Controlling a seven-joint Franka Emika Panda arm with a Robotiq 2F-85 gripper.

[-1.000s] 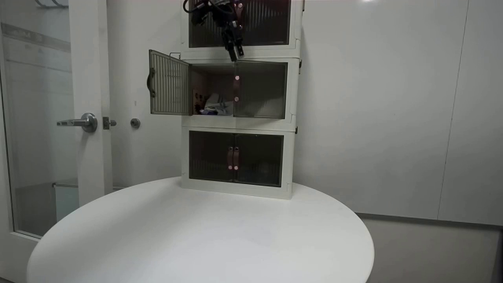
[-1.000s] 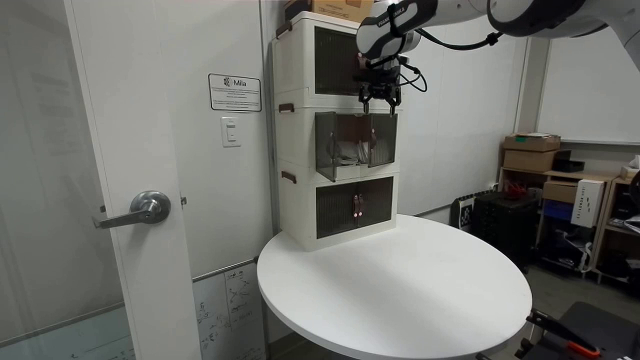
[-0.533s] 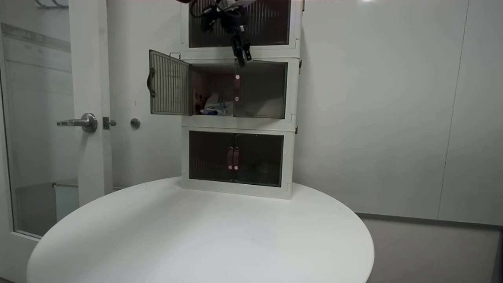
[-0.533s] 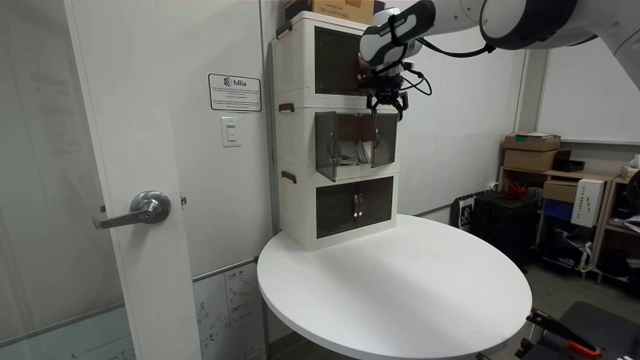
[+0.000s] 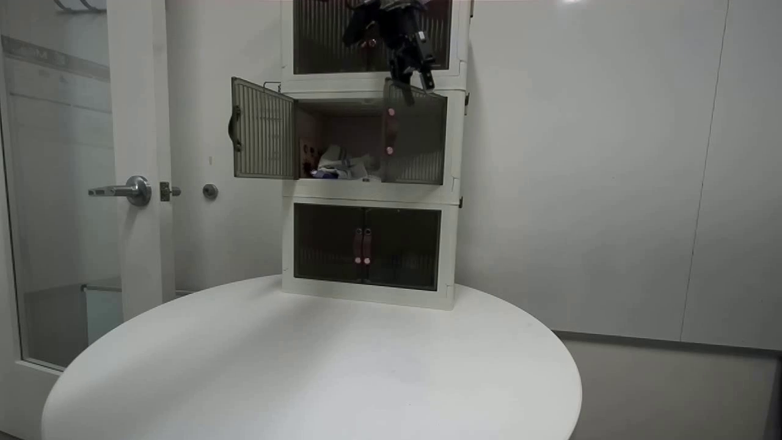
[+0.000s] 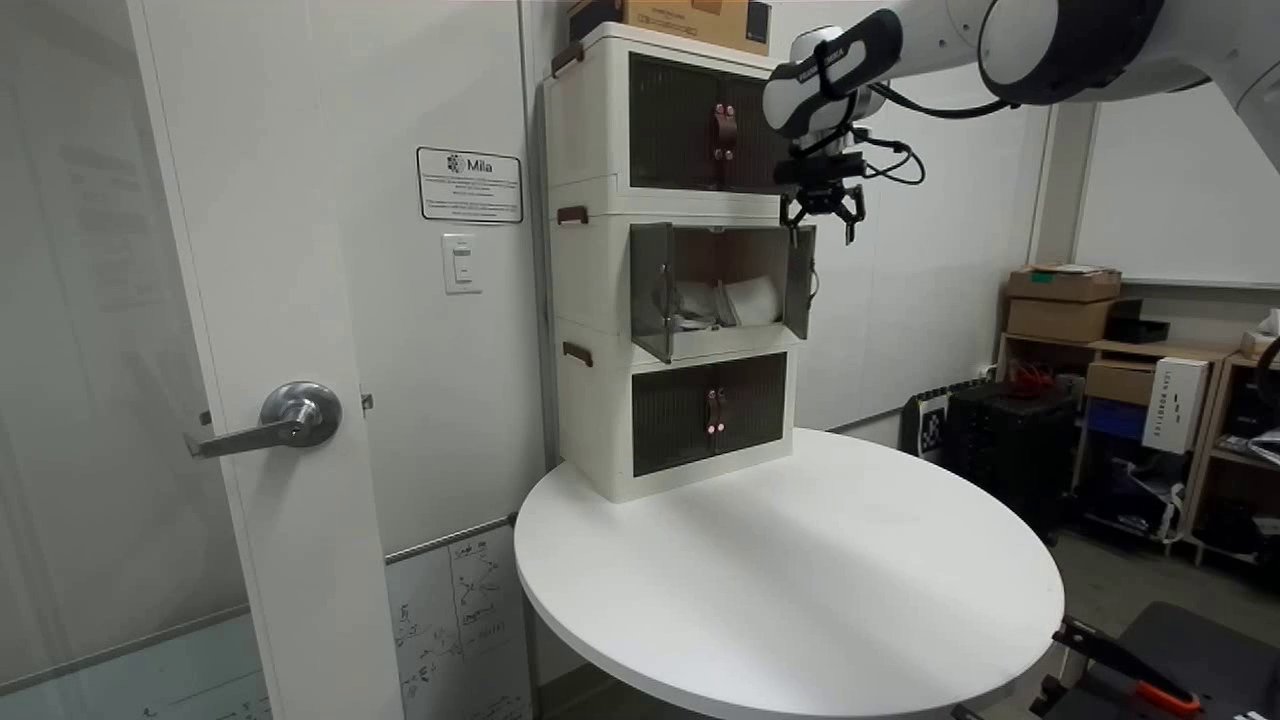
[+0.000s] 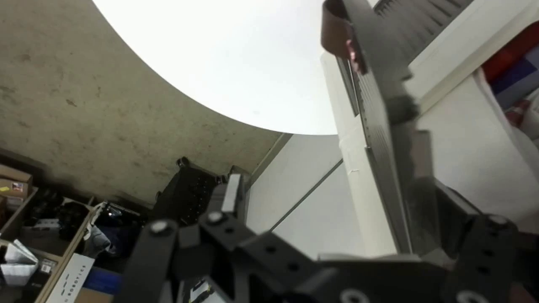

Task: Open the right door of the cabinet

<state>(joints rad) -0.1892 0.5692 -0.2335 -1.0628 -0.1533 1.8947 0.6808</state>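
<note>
The right door [image 5: 418, 140] of the cabinet [image 5: 366, 192] is dark, see-through and swung outward, also in an exterior view [image 6: 799, 282]. Its brown strap handle [image 7: 336, 31] is on the outer face. My gripper [image 5: 417, 90] is at the door's top edge, pointing down. Its fingers are wide apart in an exterior view [image 6: 822, 239]. In the wrist view the door panel [image 7: 381, 143] runs between the fingers. One finger is on the inner side, close to the panel; whether it touches I cannot tell. The other finger [image 7: 230, 193] is outside, well away from it.
The left door [image 5: 264, 131] of the same tier stands open. White and blue items [image 5: 336, 164] lie inside. The top tier's doors [image 6: 670, 120] and bottom tier's doors [image 5: 330, 244] are shut. The cabinet stands on a round white table [image 6: 790, 580]. A cardboard box [image 6: 690, 22] sits on top.
The right door has swung outward from nearly shut, uncovering more of the inside. My gripper has moved rightward in both exterior views along with the door's free edge. The left door has not moved.
</note>
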